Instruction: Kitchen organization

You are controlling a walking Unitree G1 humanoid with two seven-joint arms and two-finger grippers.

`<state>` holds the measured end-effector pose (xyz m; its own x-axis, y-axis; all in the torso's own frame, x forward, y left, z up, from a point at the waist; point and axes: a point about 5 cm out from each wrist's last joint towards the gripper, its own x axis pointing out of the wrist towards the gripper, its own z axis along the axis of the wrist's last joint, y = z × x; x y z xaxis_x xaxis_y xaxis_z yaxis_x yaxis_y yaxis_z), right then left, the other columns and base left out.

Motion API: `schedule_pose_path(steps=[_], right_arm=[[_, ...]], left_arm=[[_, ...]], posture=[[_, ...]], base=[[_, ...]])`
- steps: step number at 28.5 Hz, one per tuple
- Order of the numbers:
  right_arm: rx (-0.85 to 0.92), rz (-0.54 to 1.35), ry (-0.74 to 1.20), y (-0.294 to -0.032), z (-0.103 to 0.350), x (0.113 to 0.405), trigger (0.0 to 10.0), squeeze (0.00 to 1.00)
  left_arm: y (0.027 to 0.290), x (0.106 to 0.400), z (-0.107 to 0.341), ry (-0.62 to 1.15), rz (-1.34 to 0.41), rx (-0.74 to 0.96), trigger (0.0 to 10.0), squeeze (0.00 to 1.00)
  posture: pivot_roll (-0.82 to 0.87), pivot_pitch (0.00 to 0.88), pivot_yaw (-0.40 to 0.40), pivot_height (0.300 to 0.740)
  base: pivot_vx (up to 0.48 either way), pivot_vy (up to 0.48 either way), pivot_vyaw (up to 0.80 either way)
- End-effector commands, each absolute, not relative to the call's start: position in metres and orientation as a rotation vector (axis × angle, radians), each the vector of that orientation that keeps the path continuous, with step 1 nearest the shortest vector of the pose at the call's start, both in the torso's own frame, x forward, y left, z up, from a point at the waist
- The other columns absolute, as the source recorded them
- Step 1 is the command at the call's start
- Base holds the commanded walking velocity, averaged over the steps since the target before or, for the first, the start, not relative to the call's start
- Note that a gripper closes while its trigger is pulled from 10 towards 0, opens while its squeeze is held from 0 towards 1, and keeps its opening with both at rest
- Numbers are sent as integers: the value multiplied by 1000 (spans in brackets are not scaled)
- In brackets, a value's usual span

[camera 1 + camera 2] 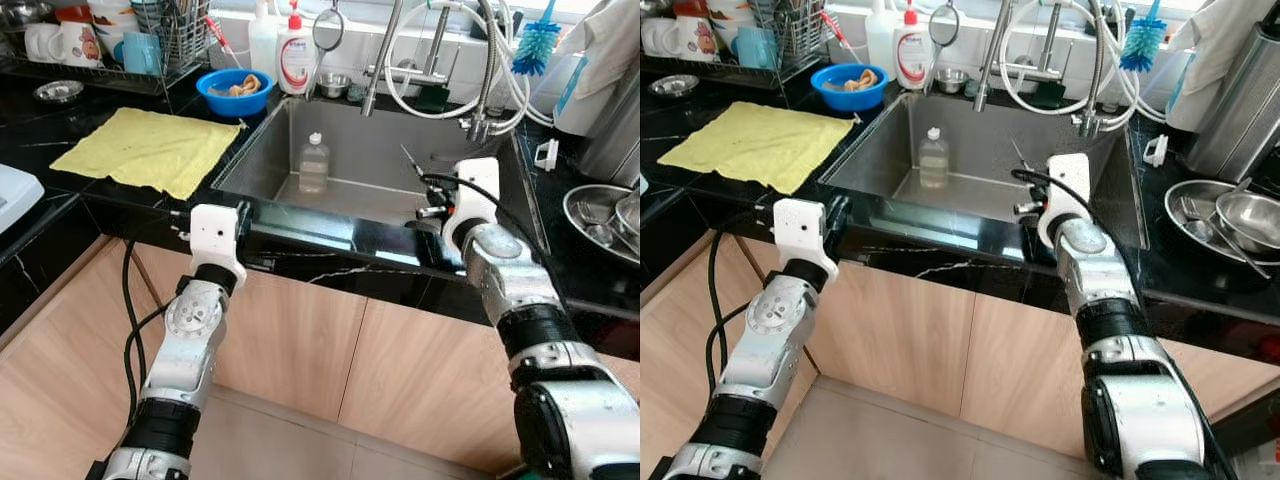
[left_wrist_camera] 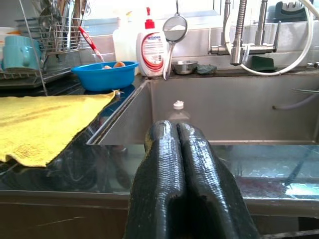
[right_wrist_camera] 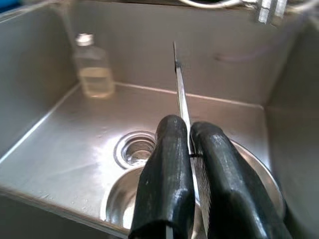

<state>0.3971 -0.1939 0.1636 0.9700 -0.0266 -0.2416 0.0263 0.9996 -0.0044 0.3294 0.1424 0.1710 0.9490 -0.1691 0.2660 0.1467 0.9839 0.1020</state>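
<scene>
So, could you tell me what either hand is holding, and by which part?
The right hand pinches a thin metal utensil near its lower end, over the sink. The left hand is shut, empty.

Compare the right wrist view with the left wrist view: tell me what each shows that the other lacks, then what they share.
Right wrist view alone: the right end effector shut on a thin metal utensil, above a steel bowl on the sink floor, beside the drain.

Left wrist view alone: the left end effector shut on nothing, the yellow cloth on the counter, the blue bowl, the soap bottle.

Both: the clear bottle standing in the sink.
</scene>
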Motion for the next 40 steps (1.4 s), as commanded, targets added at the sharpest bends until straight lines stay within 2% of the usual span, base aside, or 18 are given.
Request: schedule_pose_path(steps=[1, 16, 17, 18, 19, 29, 30, 31, 40], right_arm=[[16, -35, 216, -195, 173, 401, 10000, 0], [29, -8, 282, -190, 156, 401, 10000, 0], [30, -3, 281, -189, 156, 401, 10000, 118], [32, 1, 280, -188, 156, 401, 10000, 694], [35, 6, 277, -187, 156, 401, 10000, 1000], [35, 1, 256, -189, 159, 402, 10000, 1000], [13, -5, 238, -191, 162, 403, 10000, 239], [-7, -13, 216, -192, 165, 403, 10000, 12], [-96, -90, -128, -195, 214, 405, 10000, 0]], left_arm=[[141, 330, 173, -283, -175, 105, 10000, 0], [136, 329, 170, -275, -192, 117, 10000, 0], [136, 329, 170, -278, -189, 116, 10000, 0], [136, 330, 171, -281, -186, 116, 10000, 0], [137, 330, 172, -283, -183, 116, 10000, 0], [134, 328, 172, -284, -189, 116, 10000, 0], [133, 328, 173, -286, -185, 111, 10000, 0], [133, 328, 173, -286, -181, 107, 10000, 0], [132, 328, 170, -281, -172, 82, 10000, 0]], posture=[[173, 0, -38, 740], [201, 0, -46, 740], [210, 0, -47, 740], [212, 0, -48, 740], [216, 0, -47, 740], [215, 0, -53, 740], [196, 0, -68, 740], [196, 0, -68, 740], [146, 0, -73, 740]], base=[[0, 0, 0], [0, 0, 0], [0, 0, 0], [0, 0, 0], [0, 0, 0], [0, 0, 0], [0, 0, 0], [0, 0, 0], [0, 0, 0]])
